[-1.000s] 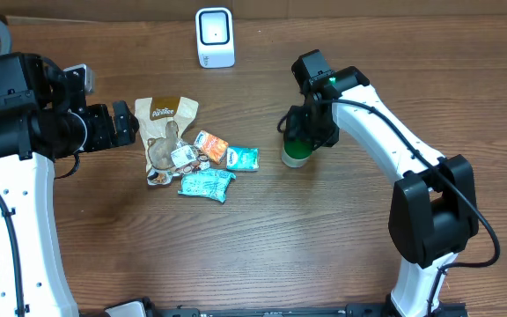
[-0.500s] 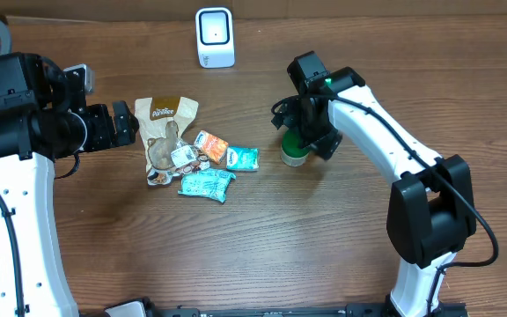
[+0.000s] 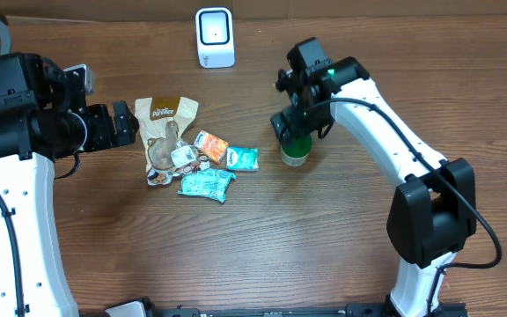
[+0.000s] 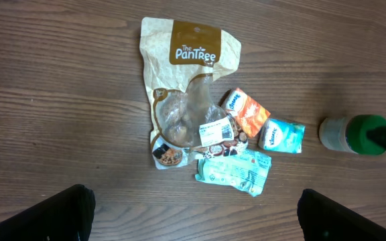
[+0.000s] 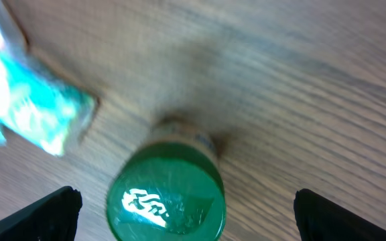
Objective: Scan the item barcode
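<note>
Start with your right wrist view. The right gripper [image 5: 187, 217] is spread wide, with its dark fingers [image 5: 49, 214] at the two bottom corners. The bottle [image 5: 166, 201] stands upright between them, green cap up. It sits nearer the finger at the left of the view, and bare wood shows on either side, so nothing is gripped. From overhead, that gripper hangs right above the bottle and hides part of its cap.

The bottle rests on the table [image 3: 262, 238], to the right of a cluster of packets. Closest to it is a small teal tissue pack [image 3: 243, 158], just beside it but apart. An orange pack [image 3: 210, 145] comes next, touching the tissue pack. A larger crinkled teal packet [image 3: 207, 185] lies on the near side of those two.

A tan pouch [image 4: 186, 73] lies flat with its printed top pointing away from you, and a white label [image 4: 218, 130] faces up near its lower end.

Your left gripper [image 3: 126, 123] is also fully open and holds nothing. It sits just left of the pouch without touching it. In its wrist view only wood lies between the fingertips, and the packets are beyond them.

At the far edge stands the white scanner [image 3: 215, 37], well apart from the bottle and off to its left.
</note>
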